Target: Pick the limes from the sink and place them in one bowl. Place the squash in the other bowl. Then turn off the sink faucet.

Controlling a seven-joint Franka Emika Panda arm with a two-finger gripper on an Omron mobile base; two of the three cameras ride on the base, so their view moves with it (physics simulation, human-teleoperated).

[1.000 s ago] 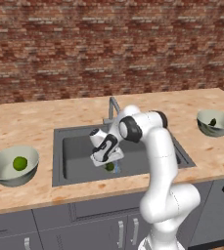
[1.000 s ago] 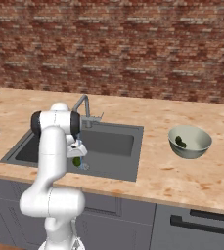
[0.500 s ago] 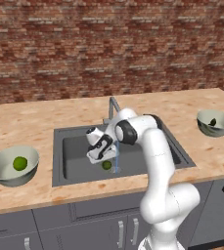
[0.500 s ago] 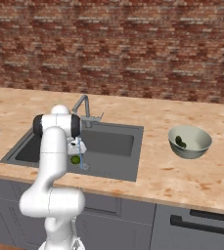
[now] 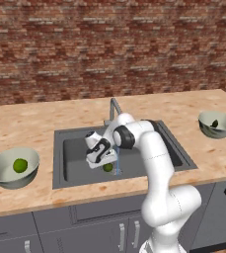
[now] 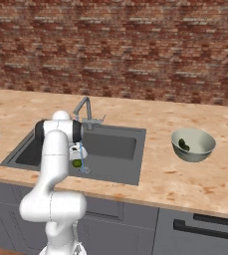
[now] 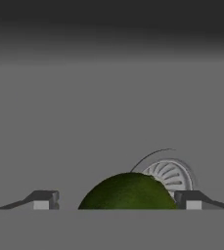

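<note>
Two limes: one (image 5: 107, 167) lies on the floor of the sink (image 5: 75, 168), toward its front edge, and the other lime (image 5: 19, 165) sits in a bowl. Two bowls (alike in look): the left bowl (image 5: 1, 173) stands on the counter (image 5: 35, 118) near its front edge, left of the sink; the right bowl (image 5: 225, 129) stands well apart, toward the counter's right end. One dark green squash (image 5: 214, 123) lies in the right bowl. One sink, one faucet (image 5: 114, 107) at its back edge, one drain (image 7: 168, 174).
</note>
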